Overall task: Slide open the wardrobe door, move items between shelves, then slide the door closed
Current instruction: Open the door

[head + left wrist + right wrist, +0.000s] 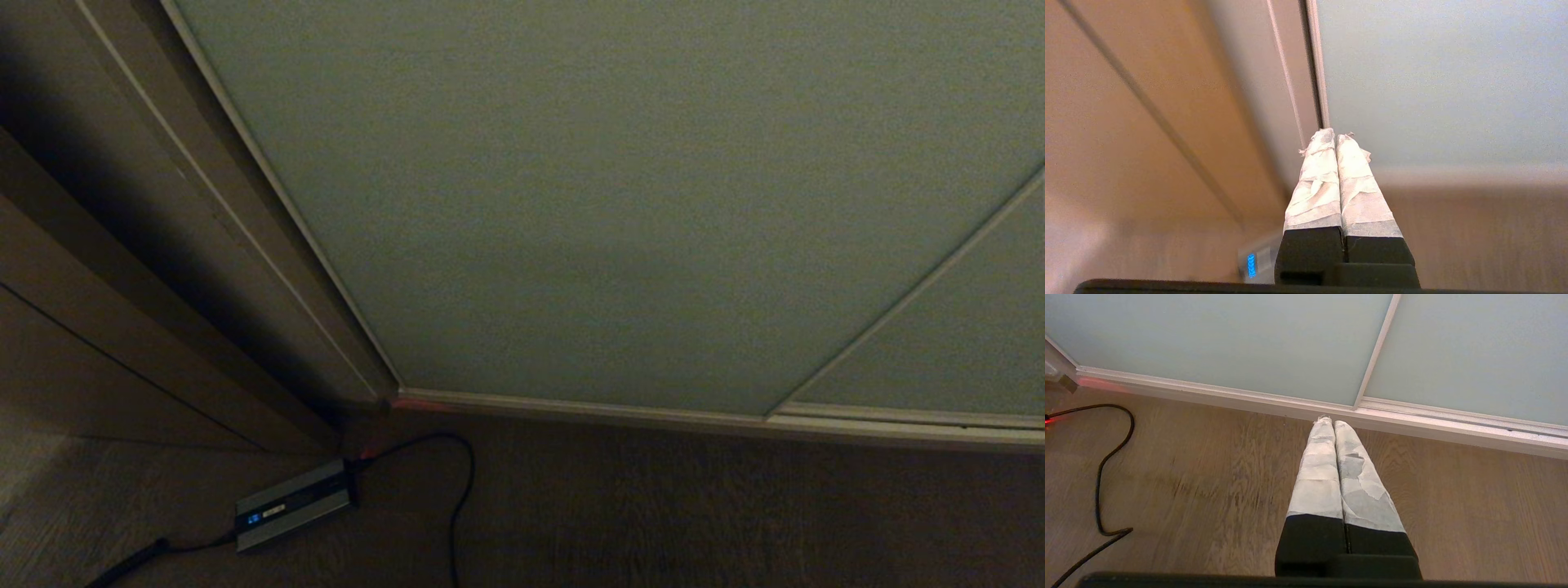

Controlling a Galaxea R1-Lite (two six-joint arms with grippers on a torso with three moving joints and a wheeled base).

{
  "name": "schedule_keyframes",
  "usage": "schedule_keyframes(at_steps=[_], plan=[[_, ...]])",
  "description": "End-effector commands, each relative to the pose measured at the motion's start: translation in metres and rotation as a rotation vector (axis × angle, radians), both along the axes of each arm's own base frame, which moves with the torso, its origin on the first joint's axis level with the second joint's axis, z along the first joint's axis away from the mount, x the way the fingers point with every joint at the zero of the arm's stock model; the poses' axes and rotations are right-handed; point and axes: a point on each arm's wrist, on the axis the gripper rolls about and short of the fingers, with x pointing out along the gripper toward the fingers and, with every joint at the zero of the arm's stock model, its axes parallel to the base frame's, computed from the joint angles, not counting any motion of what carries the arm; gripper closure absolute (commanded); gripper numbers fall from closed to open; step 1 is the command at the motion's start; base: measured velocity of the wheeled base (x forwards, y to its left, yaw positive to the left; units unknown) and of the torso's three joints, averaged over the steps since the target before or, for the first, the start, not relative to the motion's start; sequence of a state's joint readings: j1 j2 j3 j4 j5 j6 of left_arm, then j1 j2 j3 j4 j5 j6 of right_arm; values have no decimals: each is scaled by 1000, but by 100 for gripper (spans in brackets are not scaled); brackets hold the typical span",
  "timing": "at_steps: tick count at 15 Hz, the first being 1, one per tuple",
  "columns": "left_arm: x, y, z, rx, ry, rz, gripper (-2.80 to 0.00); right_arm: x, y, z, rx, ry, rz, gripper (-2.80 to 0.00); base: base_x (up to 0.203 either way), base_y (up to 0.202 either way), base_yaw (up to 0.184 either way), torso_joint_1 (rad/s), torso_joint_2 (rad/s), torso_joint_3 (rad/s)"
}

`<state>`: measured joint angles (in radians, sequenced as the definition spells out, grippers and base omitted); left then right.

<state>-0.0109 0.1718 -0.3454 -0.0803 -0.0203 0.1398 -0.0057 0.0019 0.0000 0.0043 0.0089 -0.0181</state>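
I see the sliding wardrobe door [620,204] fully across the opening, its left edge against the brown side panel [204,245]. My left gripper [1336,136] has its fingers pressed together, empty, near that edge. My right gripper [1329,424], likewise pressed together, hangs over the wood floor [1208,477] beside the floor track [1412,424].

The sliding wardrobe door [620,204] before me is a flat matte grey-green, plain and unpatterned, edged by a slim pale metal frame [571,404]. The side panel [122,269] is brown with a faint wood grain. The floor [1208,477] is brown wood with streaked grain. A black cable [1106,457] lies on it, and a dark grey box [294,505] shows a small blue light. My left gripper [1336,136] and right gripper [1331,424] are black, their fingers wrapped in off-white tape.
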Motion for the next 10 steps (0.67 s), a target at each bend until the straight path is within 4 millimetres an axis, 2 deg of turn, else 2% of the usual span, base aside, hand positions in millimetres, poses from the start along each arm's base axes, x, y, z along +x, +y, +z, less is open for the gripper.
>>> schedule_keyframes(at_steps=[1,3,5,8,10], plan=[[30,0,64,-3,-11,6,0,0,0,-1,0,4,0,0,0,0,0,0,0,0],[64,0,107,-14,-95,32,0,0,0,-1,0,5,0,0,0,0,0,0,0,0],[105,0,138,-28,-222,60,0,0,0,-1,0,6,0,0,0,0,0,0,0,0],[161,1,161,-59,-385,109,0,0,0,-1,0,5,0,0,0,0,0,0,0,0],[188,1,169,-71,-450,129,0,0,0,-1,0,6,0,0,0,0,0,0,0,0]])
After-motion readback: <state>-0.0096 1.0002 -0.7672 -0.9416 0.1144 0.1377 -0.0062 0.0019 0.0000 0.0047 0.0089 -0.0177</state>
